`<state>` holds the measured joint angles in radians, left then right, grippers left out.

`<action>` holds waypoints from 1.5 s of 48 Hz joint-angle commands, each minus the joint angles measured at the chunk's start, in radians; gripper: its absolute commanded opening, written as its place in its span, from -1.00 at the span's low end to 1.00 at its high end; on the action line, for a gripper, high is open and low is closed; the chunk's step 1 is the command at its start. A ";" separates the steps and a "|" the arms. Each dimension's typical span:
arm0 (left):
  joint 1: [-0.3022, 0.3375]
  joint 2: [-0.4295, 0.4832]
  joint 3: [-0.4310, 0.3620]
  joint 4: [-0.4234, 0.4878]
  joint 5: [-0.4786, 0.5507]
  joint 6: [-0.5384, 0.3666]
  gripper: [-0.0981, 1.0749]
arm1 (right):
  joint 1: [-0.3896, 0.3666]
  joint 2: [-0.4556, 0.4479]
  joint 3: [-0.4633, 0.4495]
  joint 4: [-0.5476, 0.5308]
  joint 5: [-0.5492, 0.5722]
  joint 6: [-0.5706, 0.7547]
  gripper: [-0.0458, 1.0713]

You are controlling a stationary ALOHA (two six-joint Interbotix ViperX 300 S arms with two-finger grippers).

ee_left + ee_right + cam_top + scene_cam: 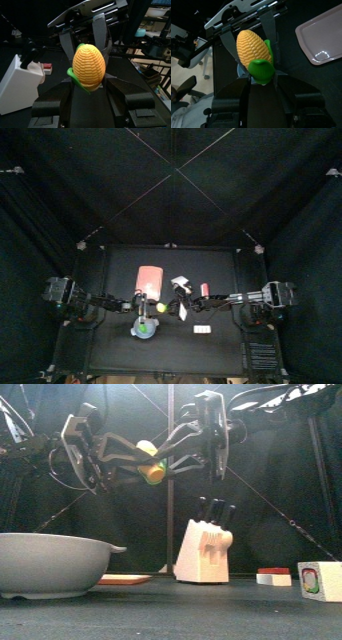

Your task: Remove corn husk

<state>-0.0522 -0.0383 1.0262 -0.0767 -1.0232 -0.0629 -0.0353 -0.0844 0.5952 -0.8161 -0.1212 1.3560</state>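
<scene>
Holding the corn [151, 462] up in the air between my two arms, well above the surface [201, 609], I have my left pincer [85, 89] around the bare yellow end of the cob, while a scrap of green corn husk [75, 80] wraps its other end. In the left wrist view the yellow cob stands upright between my two black jaws, which press against its sides. My right pincer [258, 80] comes in from the right and meets the same cob; in the right wrist view its jaws stand on either side of a green lump of husk at the cob's end, close against it, though I cannot tell whether they truly grip it or only bracket it.

From the front, the cob is tilted, with its yellow part at the upper left and a green bit at the lower right, and both arms hang down behind it.

Below on the surface, a grey bowl [47, 564] stands near at the left, with a flat pink-red board [127, 580] just beside it to the right. A pale knife block [205, 549] with dark handles stands in the middle, further back. At the right lie a small red and white block [274, 575] and a white cube [319, 580] with coloured marks on its face.
</scene>
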 commanded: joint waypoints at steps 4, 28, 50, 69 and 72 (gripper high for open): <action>0.006 -0.005 -0.014 0.005 -0.005 0.002 0.15 | -0.012 -0.032 -0.015 0.002 -0.003 -0.002 -0.06; 0.009 -0.014 -0.003 0.006 -0.006 0.002 0.15 | -0.025 -0.061 0.008 0.003 -0.003 -0.002 -0.36; 0.014 -0.015 0.003 0.005 -0.006 0.002 0.15 | -0.026 -0.067 0.021 -0.023 -0.011 -0.006 -0.31; 0.015 -0.018 -0.006 0.077 -0.014 0.003 0.32 | -0.023 -0.063 0.025 -0.041 -0.012 -0.005 0.09; 0.014 -0.017 -0.006 0.083 -0.014 0.002 0.38 | -0.023 -0.057 0.021 -0.043 -0.012 -0.005 0.09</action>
<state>-0.0399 -0.0399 1.0477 -0.0061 -1.0201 -0.0614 -0.0552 -0.1335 0.6381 -0.8606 -0.1289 1.3530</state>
